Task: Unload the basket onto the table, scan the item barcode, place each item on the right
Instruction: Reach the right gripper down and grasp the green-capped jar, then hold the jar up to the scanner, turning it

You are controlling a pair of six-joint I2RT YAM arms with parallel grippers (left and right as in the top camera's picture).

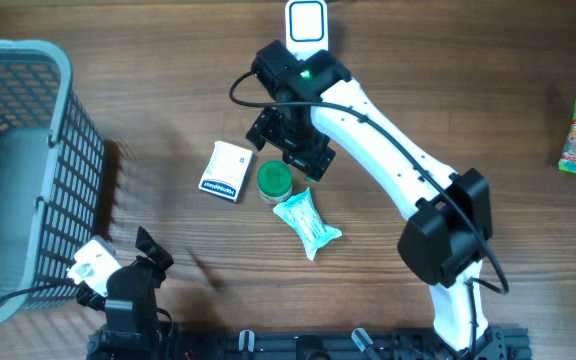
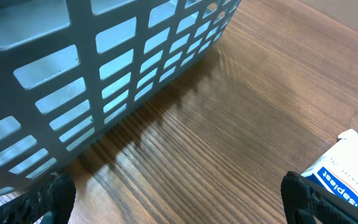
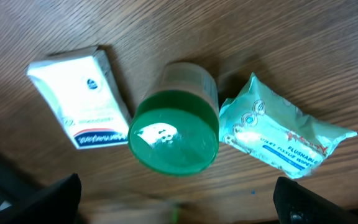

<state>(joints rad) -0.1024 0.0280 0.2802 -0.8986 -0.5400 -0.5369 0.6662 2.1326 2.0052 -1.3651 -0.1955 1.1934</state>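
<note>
Overhead view: my right end effector (image 1: 289, 146), fingers apart, hangs over a green-lidded jar (image 1: 274, 181) standing on the surface (image 1: 468, 80) between a white box (image 1: 226, 171) and a wipes packet (image 1: 308, 222). Right wrist view alone resolves the packet's lettering. Left wrist view: my left end effector (image 2: 179, 200), also apart, faces the basket (image 2: 86, 43).

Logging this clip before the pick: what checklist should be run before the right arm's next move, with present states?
1. Right gripper open: ok.
2. Nothing between its fingers: ok.
3. Round jar with green lid centred below it: ok.
4. Room beside jar: not ok; white cardboard box and pale-green wipes packet crowd it.
5. Jar's barcode located: cannot tell.
6. Left gripper open, off beside grey plastic basket: ok.
</note>
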